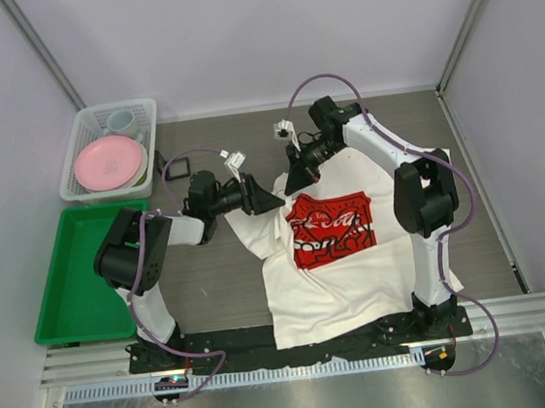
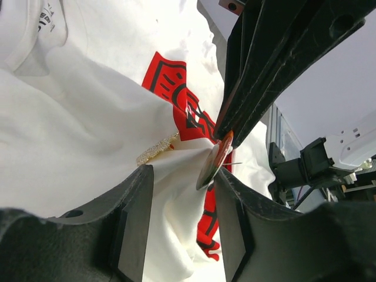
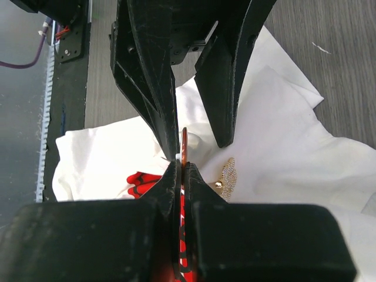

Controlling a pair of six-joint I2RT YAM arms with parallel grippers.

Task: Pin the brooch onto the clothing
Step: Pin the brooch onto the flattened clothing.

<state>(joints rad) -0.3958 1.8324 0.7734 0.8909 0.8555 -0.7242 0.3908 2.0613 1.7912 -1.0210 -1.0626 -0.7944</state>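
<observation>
Matt cloth T-shirt (image 1: 330, 286) (glossy metal brooch (image 2: 210, 167))

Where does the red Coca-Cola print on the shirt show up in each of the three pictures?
Top external: the red print lies mid-frame on the chest of the white T-shirt, between the two arms.
Left wrist: the print runs creased from upper middle down toward the bottom.
Right wrist: the print is a small red patch left of centre.
Shared landmark: the right gripper, shut on a thin round disc beside the print.

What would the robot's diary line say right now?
left gripper: open around shirt fold | right gripper: shut on round disc
</observation>
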